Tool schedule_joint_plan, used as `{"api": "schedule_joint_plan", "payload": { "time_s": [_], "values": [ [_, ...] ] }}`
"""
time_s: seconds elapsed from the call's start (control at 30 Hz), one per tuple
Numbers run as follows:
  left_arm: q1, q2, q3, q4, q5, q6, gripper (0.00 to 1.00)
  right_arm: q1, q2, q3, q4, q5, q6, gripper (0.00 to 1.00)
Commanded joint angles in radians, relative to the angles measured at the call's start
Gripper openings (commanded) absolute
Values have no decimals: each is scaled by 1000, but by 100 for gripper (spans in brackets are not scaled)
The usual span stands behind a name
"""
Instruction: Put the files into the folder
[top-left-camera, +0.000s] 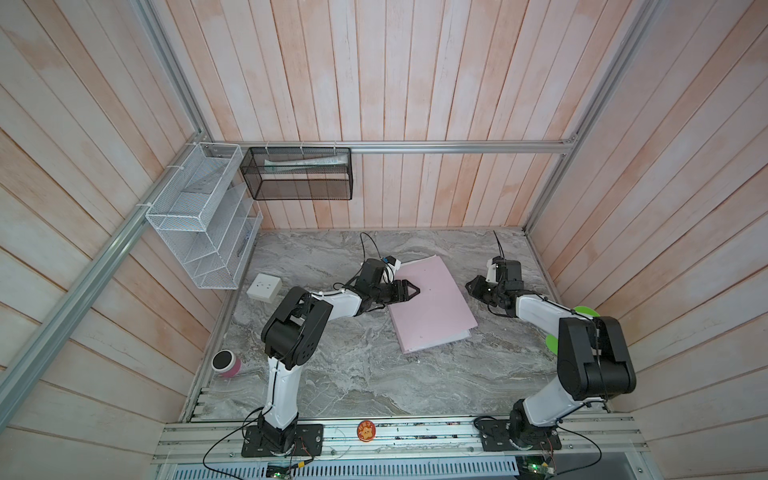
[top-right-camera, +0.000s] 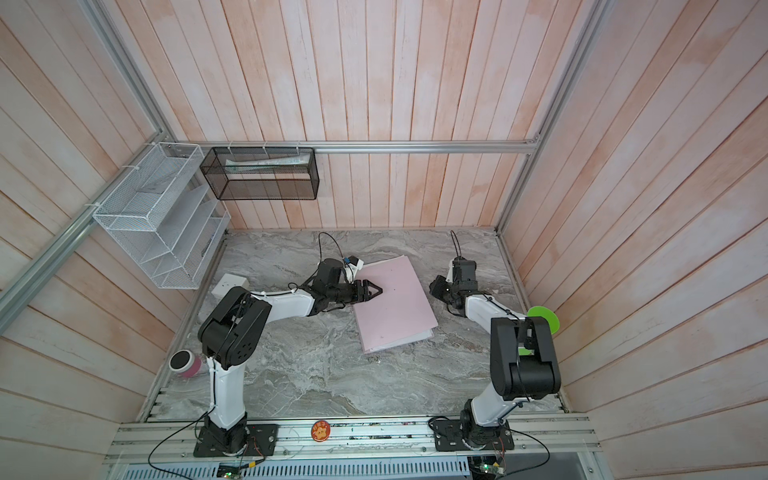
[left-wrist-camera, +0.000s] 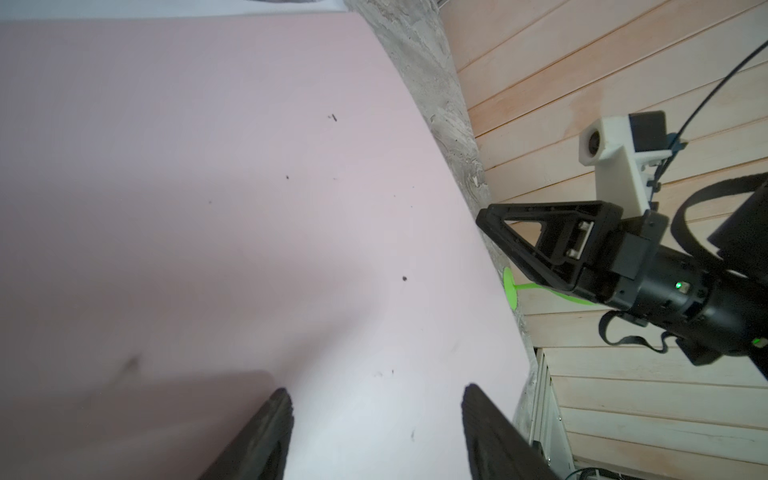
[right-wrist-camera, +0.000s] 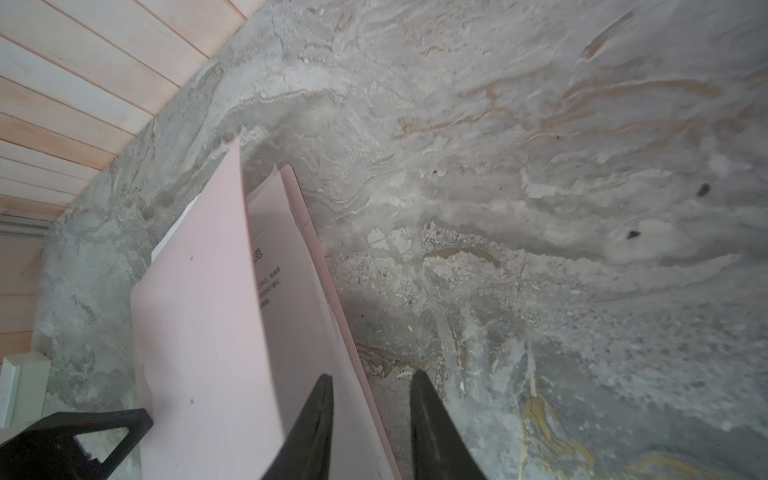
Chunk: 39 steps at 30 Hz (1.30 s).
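Note:
The pale pink folder (top-left-camera: 436, 307) (top-right-camera: 395, 307) lies flat and aslant in the middle of the marble table. Its top cover (right-wrist-camera: 199, 299) stands a little raised. The files (right-wrist-camera: 270, 266) are white printed sheets that show between the two covers, and a white edge (top-left-camera: 409, 262) pokes out at the far end. My left gripper (top-left-camera: 413, 290) (left-wrist-camera: 374, 399) hovers over the cover's left edge, open, with only pink cover between its fingers. My right gripper (top-left-camera: 471, 286) (right-wrist-camera: 372, 378) is low at the folder's right side, open. The lower cover's edge runs beneath its gap.
A white wire mesh rack (top-left-camera: 199, 216) and a black mesh basket (top-left-camera: 297, 174) hang on the back-left walls. A white socket box (top-left-camera: 264, 286) and a pink-and-black cylinder (top-left-camera: 226, 363) lie at the table's left. A green disc (top-left-camera: 584, 311) sits behind the right arm.

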Motion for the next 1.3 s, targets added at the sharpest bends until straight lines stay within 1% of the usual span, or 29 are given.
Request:
{"api": "schedule_joint_plan", "payload": {
  "time_s": [0.0,0.1,0.17,0.33,0.63,0.77,0.87,0.97,1.1,1.2,1.27],
  "values": [
    [4,43,-29,6,-20,34,67,3,45,25,-34,-46,-23,30],
    [6,38,-68,26,-37,40,67,11,76,17,-32,-52,-24,30],
    [11,44,-75,9,-45,55,67,24,87,-4,-24,-53,-22,29],
    [45,35,-113,14,-42,72,68,84,111,-52,-13,-50,-7,28],
    [138,-39,-138,11,-40,98,71,198,94,-143,56,-71,105,26],
    [167,-70,-140,8,-37,104,71,234,86,-150,72,-112,149,26],
    [181,-89,-141,3,-34,106,71,253,60,-155,61,-77,169,26],
    [191,-125,-149,1,-45,107,72,247,40,-143,49,-38,153,26],
    [210,-197,-182,-8,-52,103,73,229,67,-54,-11,-40,99,26],
    [221,-274,-209,-38,-77,115,76,220,74,6,-54,-20,58,26],
    [225,-330,-226,-75,-114,135,77,209,77,42,-83,-8,34,26]
  ]
}}
